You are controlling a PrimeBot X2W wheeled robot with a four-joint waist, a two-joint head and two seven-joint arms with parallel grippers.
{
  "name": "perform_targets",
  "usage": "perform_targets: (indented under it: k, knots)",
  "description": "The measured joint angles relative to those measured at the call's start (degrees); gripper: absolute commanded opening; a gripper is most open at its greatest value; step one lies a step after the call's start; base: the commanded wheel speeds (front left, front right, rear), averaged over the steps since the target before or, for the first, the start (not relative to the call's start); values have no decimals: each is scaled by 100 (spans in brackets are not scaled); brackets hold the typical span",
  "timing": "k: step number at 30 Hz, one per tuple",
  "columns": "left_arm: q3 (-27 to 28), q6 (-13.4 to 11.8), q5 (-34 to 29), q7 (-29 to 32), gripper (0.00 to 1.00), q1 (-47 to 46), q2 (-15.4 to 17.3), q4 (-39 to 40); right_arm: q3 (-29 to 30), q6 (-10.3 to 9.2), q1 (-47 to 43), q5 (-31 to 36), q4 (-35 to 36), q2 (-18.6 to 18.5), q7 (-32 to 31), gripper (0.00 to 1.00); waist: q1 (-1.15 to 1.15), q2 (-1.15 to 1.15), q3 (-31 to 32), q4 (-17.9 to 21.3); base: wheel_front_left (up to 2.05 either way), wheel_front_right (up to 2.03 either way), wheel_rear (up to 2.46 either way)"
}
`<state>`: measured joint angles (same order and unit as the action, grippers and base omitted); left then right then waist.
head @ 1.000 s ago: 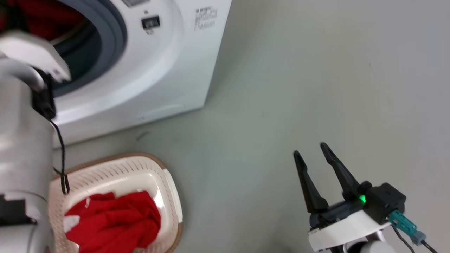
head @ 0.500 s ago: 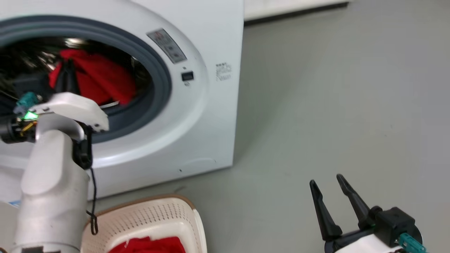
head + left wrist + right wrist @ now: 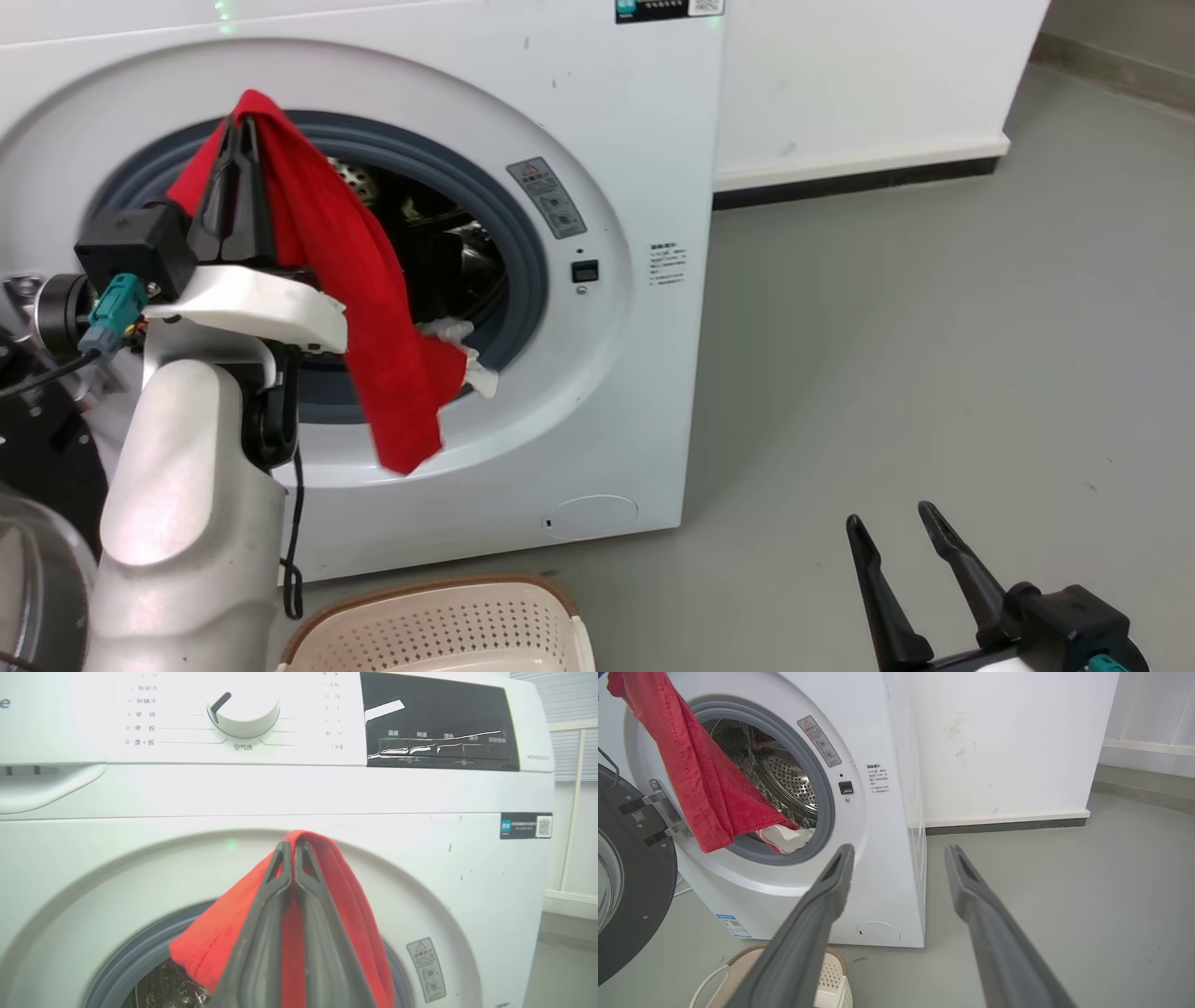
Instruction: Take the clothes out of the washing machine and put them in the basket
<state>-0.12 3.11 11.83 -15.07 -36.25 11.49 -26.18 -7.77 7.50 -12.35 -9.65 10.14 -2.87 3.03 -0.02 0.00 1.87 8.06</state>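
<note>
Left gripper (image 3: 241,135) pinches the cloth (image 3: 373,308) — white end trails at the gasket (image 3: 527,261). Lift clear, then lower into the basket (image 3: 439,611). Right gripper (image 3: 890,515) spread — idle.

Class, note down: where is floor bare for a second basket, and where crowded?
Free: grey floor between the white front-loading washing machine, white wall and open right end effector. Crowded: before the machine's opening, where the cream perforated plastic basket sits and the left end effector holds a red fabric garment.
</note>
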Motion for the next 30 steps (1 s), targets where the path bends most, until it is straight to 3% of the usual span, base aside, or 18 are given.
perform_targets:
  k: [7,14,18,23,30]
  knots:
    - [-86,-66,11,205,0,280,-54,1223,31,0,-73,-40,56,0,-5,100,1,0,99,-208,0,0,0]
    - [-135,-271,-5,684,0,929,-75,3093,79,0,-86,-48,83,0,-3,100,2,0,93,-412,0,0,0]
    - [-77,-431,4,1039,0,1510,-75,3769,53,0,-87,-48,86,0,-4,100,2,0,51,-524,0,0,0]
    - [-26,-628,47,1280,0,2500,-146,4149,26,0,-84,-48,108,0,-5,100,2,0,-43,-598,0,0,0]
    - [-54,-858,186,1125,0,3757,-464,3679,-55,0,-44,-15,146,0,-31,100,2,0,-345,-666,0,0,0]
